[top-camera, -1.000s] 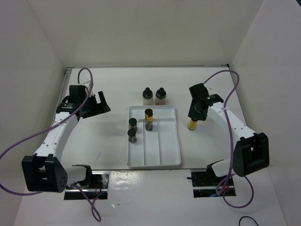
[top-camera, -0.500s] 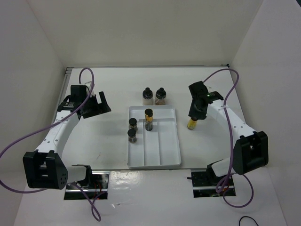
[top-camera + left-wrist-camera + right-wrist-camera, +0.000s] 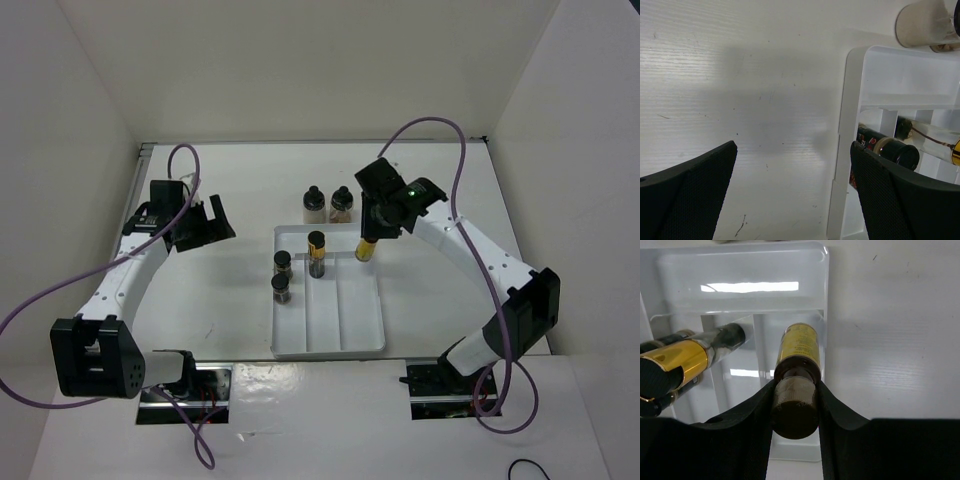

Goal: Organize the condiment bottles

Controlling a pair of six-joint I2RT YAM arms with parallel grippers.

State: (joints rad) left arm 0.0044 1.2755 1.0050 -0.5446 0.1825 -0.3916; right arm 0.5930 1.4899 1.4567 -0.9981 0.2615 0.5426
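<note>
My right gripper (image 3: 373,230) is shut on the cork-topped yellow bottle (image 3: 366,250), which hangs over the upper right part of the white tray (image 3: 345,320). In the right wrist view both fingers clamp its cork top (image 3: 795,407), with the yellow body (image 3: 798,346) pointing down at the tray's right compartment. A black-capped yellow bottle (image 3: 316,253) stands in the tray beside two short dark jars (image 3: 283,263) (image 3: 281,288). Two clear jars (image 3: 314,204) (image 3: 342,203) stand behind the tray. My left gripper (image 3: 207,222) hangs open left of the tray, holding nothing.
In the left wrist view the tray's left rim (image 3: 842,150) runs between the open fingers (image 3: 700,175), and a dark jar (image 3: 890,147) lies just inside it. White walls close in the table on three sides. Purple cables loop over both arms.
My right gripper closed on the cork-topped yellow bottle, lifted it from the table right of the tray and carried it left over the tray. The left arm stayed put.
</note>
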